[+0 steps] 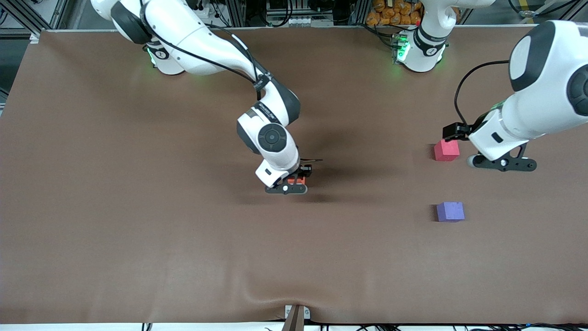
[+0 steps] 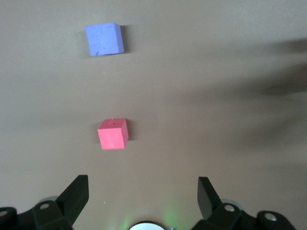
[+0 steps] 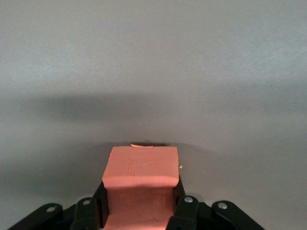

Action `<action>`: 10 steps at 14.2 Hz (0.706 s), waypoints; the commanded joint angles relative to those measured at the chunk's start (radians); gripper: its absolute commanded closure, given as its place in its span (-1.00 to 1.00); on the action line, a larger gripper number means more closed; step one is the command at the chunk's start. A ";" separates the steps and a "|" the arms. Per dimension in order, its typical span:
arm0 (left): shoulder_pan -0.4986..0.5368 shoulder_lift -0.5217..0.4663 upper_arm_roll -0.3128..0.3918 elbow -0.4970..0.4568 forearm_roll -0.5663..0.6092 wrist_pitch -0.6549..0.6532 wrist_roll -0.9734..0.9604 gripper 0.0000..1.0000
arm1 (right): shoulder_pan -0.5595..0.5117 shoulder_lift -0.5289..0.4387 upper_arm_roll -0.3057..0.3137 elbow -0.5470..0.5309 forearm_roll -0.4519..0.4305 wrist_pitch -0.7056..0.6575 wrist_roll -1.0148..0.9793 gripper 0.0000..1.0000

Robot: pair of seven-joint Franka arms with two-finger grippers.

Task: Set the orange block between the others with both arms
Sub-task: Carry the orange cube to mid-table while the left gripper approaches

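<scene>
Between the right gripper's (image 3: pixel 139 213) fingers (image 3: pixel 183 211), the orange block (image 3: pixel 142 167) is sitting squeezed, its foam sides pinched in a little by the grip, so the hold is looking firm enough to carry. Seen from the front, that gripper is hanging low over the middle of the table (image 1: pixel 138 239) with the block's orange face just peeking out under the wrist; the block is riding just above the brown surface. Moving outward, the right arm (image 1: pixel 271 138) is reaching in from its base, well apart from the goal. Over at the left arm's end, the left gripper (image 2: pixel 143 191) is holding its fingers (image 2: pixel 76 191) spread wide with nothing between them, hovering high above the pinkish-red cube (image 1: pixel 446 150) and looking down on both cubes. The purple-blue cube (image 1: pixel 450 211) is lying nearer the front camera than the pinkish-red one, with a bare stretch of table between them, and that stretch is where the orange block belongs. My read is that the left arm (image 1: pixel 528 105) is moving to do its part, since the task is calling for both arms, and the orange block is still needing to travel toward that end.
</scene>
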 commanded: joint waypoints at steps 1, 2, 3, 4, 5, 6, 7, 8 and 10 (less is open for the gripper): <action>-0.003 0.025 -0.004 -0.004 0.003 0.060 -0.008 -1.00 | 0.015 0.052 -0.012 0.065 0.005 -0.012 0.025 1.00; -0.015 0.035 -0.007 -0.004 0.003 0.090 -0.008 -1.00 | 0.022 0.067 -0.017 0.065 0.005 -0.011 0.026 1.00; -0.027 0.045 -0.010 -0.004 0.003 0.110 -0.009 -1.00 | 0.027 0.076 -0.025 0.068 0.005 -0.005 0.026 0.87; -0.033 0.052 -0.010 -0.004 0.003 0.128 -0.012 -1.00 | 0.030 0.078 -0.028 0.068 0.005 -0.003 0.026 0.40; -0.035 0.063 -0.013 -0.004 0.002 0.137 -0.031 -1.00 | 0.030 0.078 -0.028 0.068 0.005 -0.003 0.025 -0.62; -0.039 0.065 -0.018 -0.002 -0.014 0.137 -0.049 -1.00 | 0.030 0.078 -0.028 0.066 0.005 -0.002 0.025 -1.00; -0.039 0.065 -0.018 0.001 -0.044 0.137 -0.066 -1.00 | 0.029 0.078 -0.028 0.066 0.005 -0.003 0.025 -1.00; -0.041 0.066 -0.017 0.002 -0.067 0.139 -0.092 -1.00 | 0.029 0.075 -0.028 0.066 0.005 -0.003 0.025 -1.00; -0.067 0.068 -0.018 0.008 -0.072 0.139 -0.178 -1.00 | 0.029 0.061 -0.026 0.068 0.007 -0.014 0.026 -1.00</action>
